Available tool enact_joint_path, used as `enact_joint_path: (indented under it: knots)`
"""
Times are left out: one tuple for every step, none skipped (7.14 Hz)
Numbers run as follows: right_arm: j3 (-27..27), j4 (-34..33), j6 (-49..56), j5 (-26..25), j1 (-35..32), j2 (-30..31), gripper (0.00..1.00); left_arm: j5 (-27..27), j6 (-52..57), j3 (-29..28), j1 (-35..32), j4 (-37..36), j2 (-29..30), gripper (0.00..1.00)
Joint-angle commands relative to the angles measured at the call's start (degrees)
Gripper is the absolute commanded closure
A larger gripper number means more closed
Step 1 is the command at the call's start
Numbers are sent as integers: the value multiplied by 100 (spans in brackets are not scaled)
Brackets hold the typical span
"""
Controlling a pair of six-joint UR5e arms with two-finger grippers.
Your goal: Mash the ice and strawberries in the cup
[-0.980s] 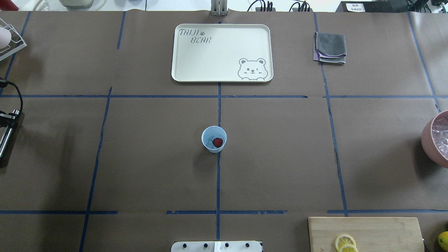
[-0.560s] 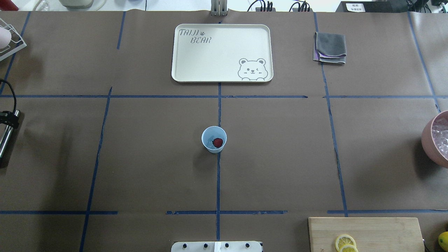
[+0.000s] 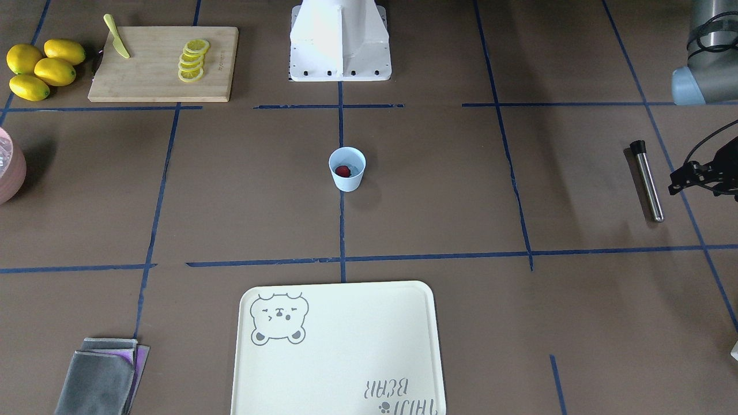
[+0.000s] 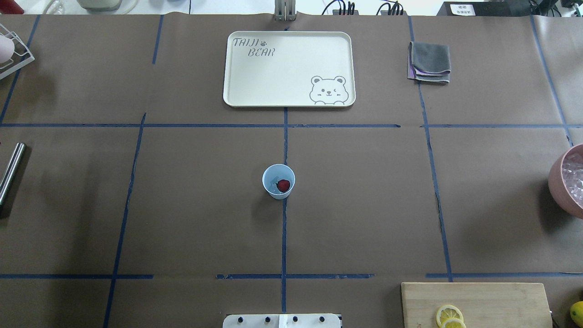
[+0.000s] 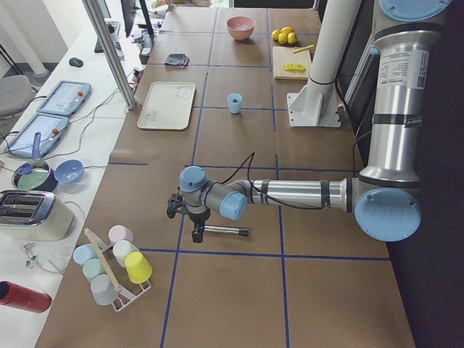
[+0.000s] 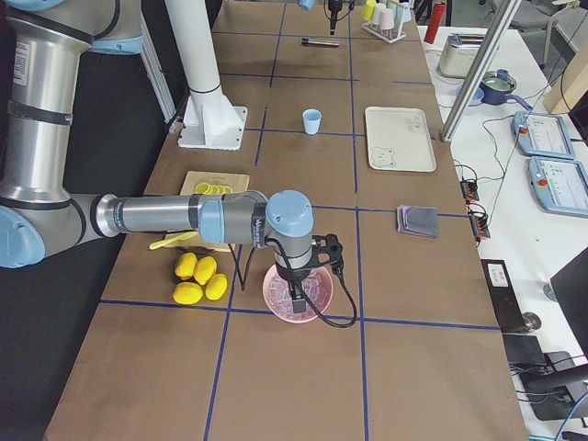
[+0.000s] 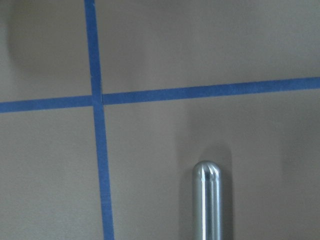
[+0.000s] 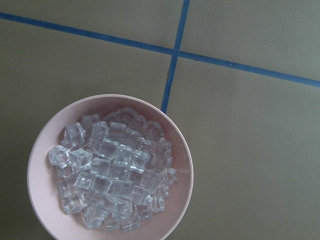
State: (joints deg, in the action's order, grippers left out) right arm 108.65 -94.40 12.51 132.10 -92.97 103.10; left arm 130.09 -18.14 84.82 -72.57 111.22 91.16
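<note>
Front-facing, we are seeing the smooth, tapered pale-blue cup (image 3: pixel 346 169) standing mid-table, with the roundish dark-red strawberry (image 3: pixel 343 171) inside. A polished metal rod (image 3: pixel 646 180) is lying well apart. Overhead, the ice (image 4: pixel 274 183) is barely showing (a pale glint). Side views are showing the left gripper (image 5: pixel 196 233) over the rod and the right gripper (image 6: pixel 299 299) over the pink bowl (image 6: pixel 272 299); both are wide open. The right wrist is showing glassy cubes (image 8: pixel 112 170) heaped and the bowl's rim cut off.

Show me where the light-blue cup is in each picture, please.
Front-facing: cup at centre, on the tape line.
Overhead: centre, same tape line.
Exterior left: upper middle, right of the tray.
Exterior right: upper middle, left of the tray.
Left wrist: not in it.
Right wrist: not in it.
Shared landmark: the bear tray.
</note>
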Motion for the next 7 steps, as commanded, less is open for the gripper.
enact_joint_path:
  knots:
    - [7, 0, -3, 0, -2, 0, 1, 681, 1131, 52, -859, -615, 42, 0]
    - [7, 0, -3, 0, -2, 0, 1, 728, 1572, 296, -1142, -1194, 42, 0]
    - [7, -9, -3, 0, -2, 0, 1, 728, 2038, 612, -1467, -1956, 51, 0]
    - [-10, -9, 5, 0, -2, 0, 1, 728, 2269, 876, -1757, -2573, 129, 0]
    - [-19, -9, 5, 0, -2, 9, 1, 728, 2262, 1035, -1943, -2684, 78, 0]
    - [-28, -9, 5, 0, 7, 35, 1, 728, 2262, 1011, -1945, -2633, 34, 0]
    - [-19, -9, 5, 0, 7, 44, 1, 719, 2253, 1045, -1945, -2641, 16, 0]
